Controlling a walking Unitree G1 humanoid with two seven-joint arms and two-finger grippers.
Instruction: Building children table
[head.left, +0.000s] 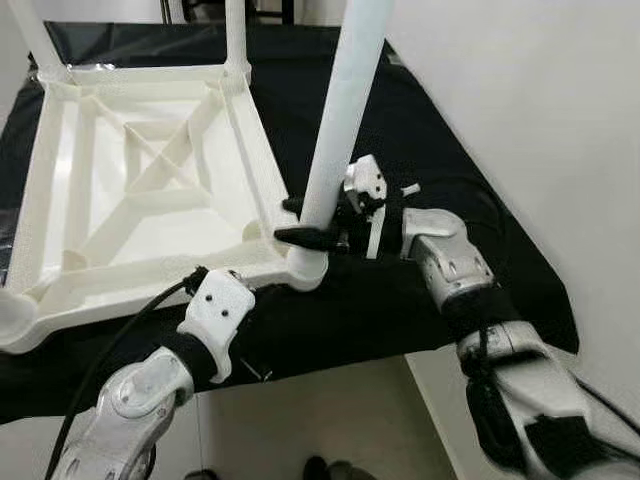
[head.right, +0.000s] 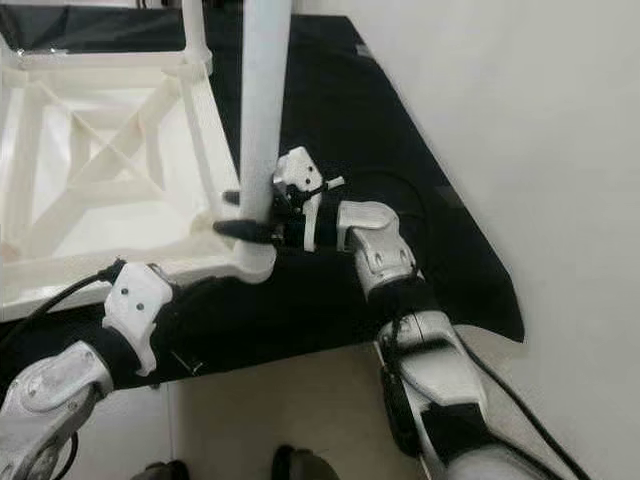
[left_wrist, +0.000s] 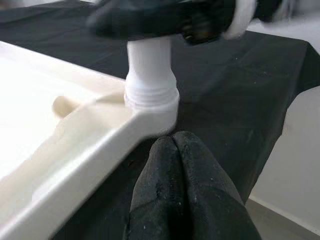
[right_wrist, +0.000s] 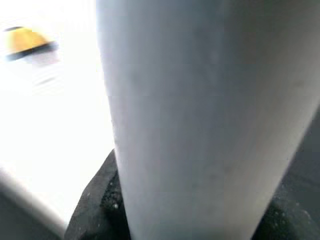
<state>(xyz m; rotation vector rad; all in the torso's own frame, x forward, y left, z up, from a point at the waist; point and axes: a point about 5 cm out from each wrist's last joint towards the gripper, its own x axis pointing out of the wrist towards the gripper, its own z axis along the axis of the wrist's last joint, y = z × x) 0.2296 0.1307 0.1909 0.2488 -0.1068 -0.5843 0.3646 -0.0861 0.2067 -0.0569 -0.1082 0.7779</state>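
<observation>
At the left, the white table top (head.left: 130, 190) lies upside down on a surface covered with a black cloth (head.left: 420, 120), its ribbed underside facing up. Two legs already stand at its far corners. The left gripper (left_wrist: 185, 165) sits low at the near edge of the table top, its two fingers pressed together with nothing between them, pointing at the corner socket (left_wrist: 151, 97) just ahead. Further right, a white leg (head.left: 340, 120) stands nearly upright in that near right corner socket, its long axis running up and leaning slightly away from the table top. The right gripper (head.left: 305, 222) reaches in from the right and holds the leg just above the socket, one finger on each side. The right arm is the one nearer the leg. Seating it probably depends on keeping its axis in line with the socket directly below the grip.
</observation>
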